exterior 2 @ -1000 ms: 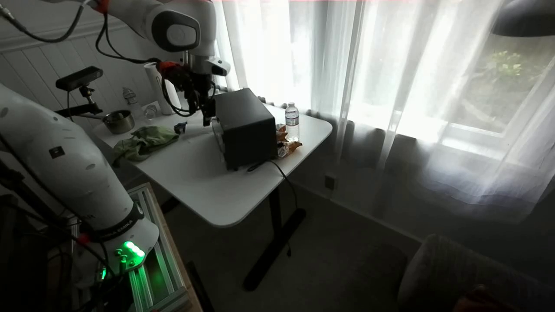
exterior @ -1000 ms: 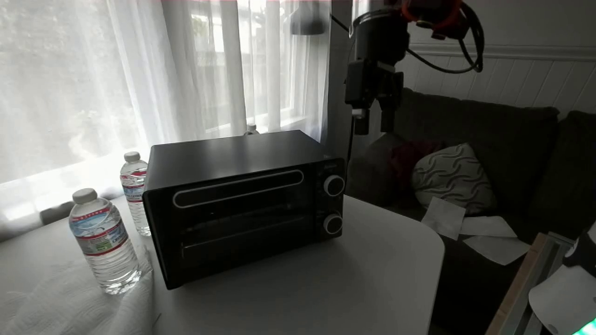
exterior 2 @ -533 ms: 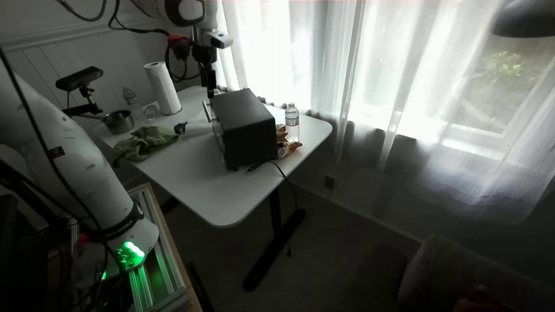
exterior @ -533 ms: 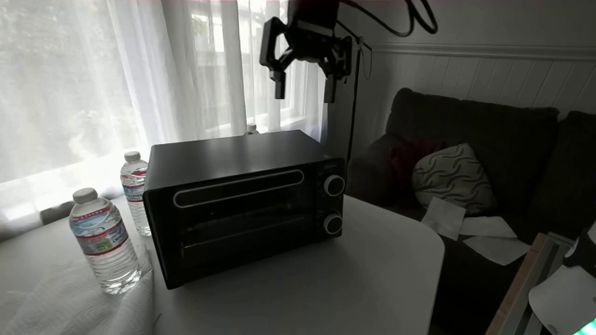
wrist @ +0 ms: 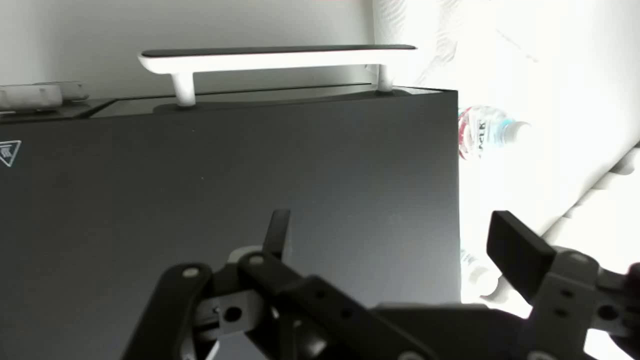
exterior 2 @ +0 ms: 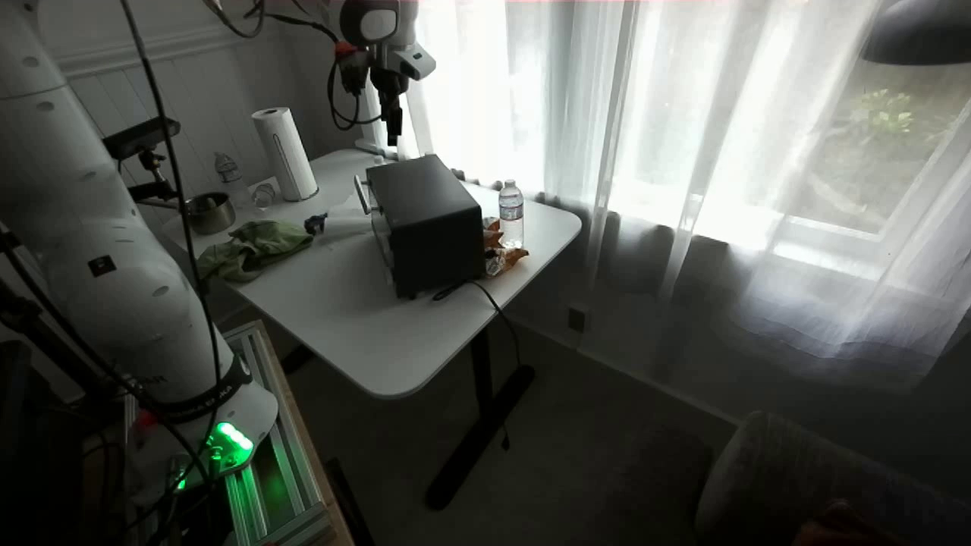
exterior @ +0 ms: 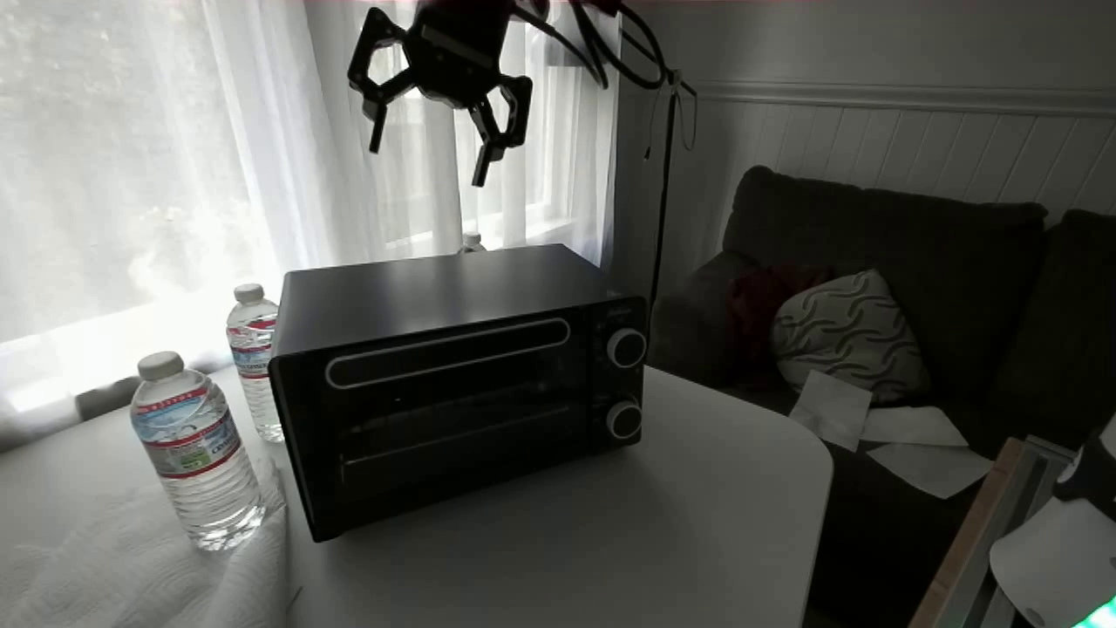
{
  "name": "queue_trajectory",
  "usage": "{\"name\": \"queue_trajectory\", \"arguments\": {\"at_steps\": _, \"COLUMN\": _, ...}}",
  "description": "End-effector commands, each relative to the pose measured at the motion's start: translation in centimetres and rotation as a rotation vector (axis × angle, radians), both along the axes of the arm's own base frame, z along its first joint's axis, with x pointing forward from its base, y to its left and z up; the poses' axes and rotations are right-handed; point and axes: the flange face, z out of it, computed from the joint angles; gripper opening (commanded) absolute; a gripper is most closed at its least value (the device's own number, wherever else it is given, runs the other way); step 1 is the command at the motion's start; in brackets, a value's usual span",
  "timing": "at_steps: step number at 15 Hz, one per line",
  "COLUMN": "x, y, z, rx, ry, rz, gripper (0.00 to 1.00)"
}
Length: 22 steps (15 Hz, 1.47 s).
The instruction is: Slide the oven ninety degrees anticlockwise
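The oven (exterior: 453, 296) is a black box with a wide front door, a horizontal handle and two silver-ringed knobs. It stands on the white table in both exterior views (exterior 2: 436, 220). The wrist view looks down on its plain top (wrist: 320, 160), with the handle (wrist: 280, 60) along the upper side. My gripper (exterior: 427, 161) is open and empty, above the oven and apart from it. It also hangs above the oven's far end in an exterior view (exterior 2: 394, 142). In the wrist view, one finger is over the top and one beyond the side edge (wrist: 390, 215).
Two water bottles (exterior: 196, 453) (exterior: 255, 362) stand beside one end of the oven, near a paper towel sheet (exterior: 148, 558). Behind it are another bottle (exterior 2: 511, 220) and orange wrappers (exterior 2: 504, 262). A paper towel roll (exterior 2: 287, 155), pot (exterior 2: 209, 213) and green cloth (exterior 2: 258, 246) share the table.
My gripper has risen from near the oven's knob end and moved across to above its bottle end, turning and showing widely spread fingers. The oven has not moved.
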Motion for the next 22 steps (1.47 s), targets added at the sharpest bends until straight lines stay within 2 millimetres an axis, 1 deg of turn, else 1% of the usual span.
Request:
{"name": "queue_trajectory", "arguments": {"at_steps": 1, "x": 0.4, "y": 0.2, "z": -0.2, "rx": 0.002, "ry": 0.004, "rz": 0.0, "gripper": 1.0}}
{"name": "queue_trajectory", "arguments": {"at_steps": 6, "x": 0.8, "y": 0.3, "z": 0.0, "rx": 0.007, "ry": 0.0, "rz": 0.0, "gripper": 1.0}}
{"name": "queue_trajectory", "arguments": {"at_steps": 7, "x": 1.4, "y": 0.6, "z": -0.2, "rx": -0.006, "ry": -0.016, "rz": -0.033, "gripper": 1.0}}
{"name": "queue_trajectory", "arguments": {"at_steps": 9, "x": 2.8, "y": 1.6, "z": -0.2, "rx": -0.037, "ry": -0.073, "rz": -0.039, "gripper": 1.0}}
{"name": "queue_trajectory", "arguments": {"at_steps": 13, "x": 5.3, "y": 3.4, "z": -0.5, "rx": -0.094, "ry": -0.19, "rz": -0.002, "gripper": 1.0}}
{"name": "queue_trajectory", "arguments": {"at_steps": 17, "x": 7.6, "y": 5.1, "z": -2.6, "rx": -0.143, "ry": -0.294, "rz": 0.046, "gripper": 1.0}}
{"name": "queue_trajectory", "arguments": {"at_steps": 18, "x": 8.1, "y": 5.5, "z": -3.3, "rx": -0.148, "ry": -0.316, "rz": 0.059, "gripper": 0.75}}
{"name": "queue_trajectory", "arguments": {"at_steps": 19, "x": 8.6, "y": 5.8, "z": -3.8, "rx": -0.159, "ry": -0.34, "rz": 0.072, "gripper": 0.74}}
{"name": "queue_trajectory", "arguments": {"at_steps": 22, "x": 10.1, "y": 6.7, "z": -5.9, "rx": -0.163, "ry": -0.391, "rz": 0.072, "gripper": 0.52}}
